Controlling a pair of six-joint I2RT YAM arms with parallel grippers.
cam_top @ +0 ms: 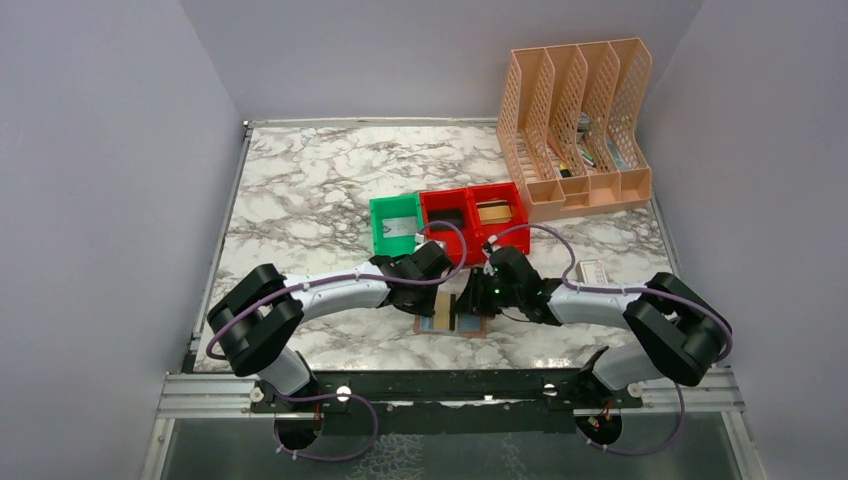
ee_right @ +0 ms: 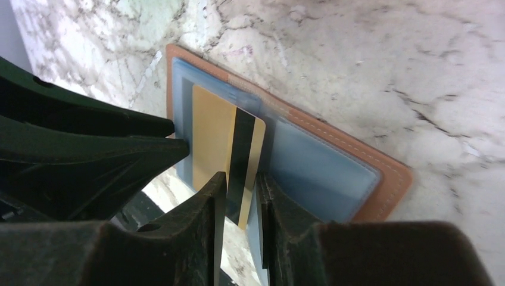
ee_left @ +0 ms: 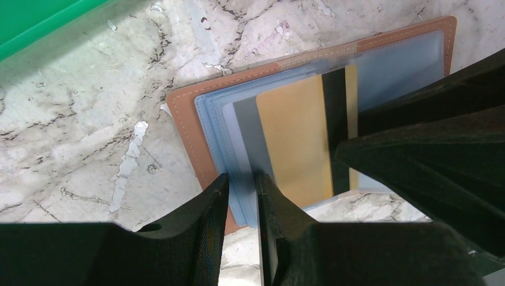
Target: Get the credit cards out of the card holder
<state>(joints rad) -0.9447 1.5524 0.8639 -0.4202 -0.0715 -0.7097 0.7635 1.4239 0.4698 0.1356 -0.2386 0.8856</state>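
**Two arms meet over the open holder**

The card holder (cam_top: 440, 322) lies open on the marble table (cam_top: 300, 190), lower centre of the overhead view. The left gripper (ee_left: 241, 179) stands slightly open over its blue pocket edge, likely to pin it down. The right gripper (ee_right: 241, 179) straddles the protruding gold card (ee_right: 211, 131); whether its narrow jaws actually bite cannot be told.

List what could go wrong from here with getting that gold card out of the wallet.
1. The right gripper stands open over the striped end of the gold card; closing there may miss the thin edge and just push it.
2. The card sits partly in its sleeve; a skewed pull may drag the wallet if the left gripper, slightly open on the blue sleeves, slips.
3. The grippers are close and may bump.
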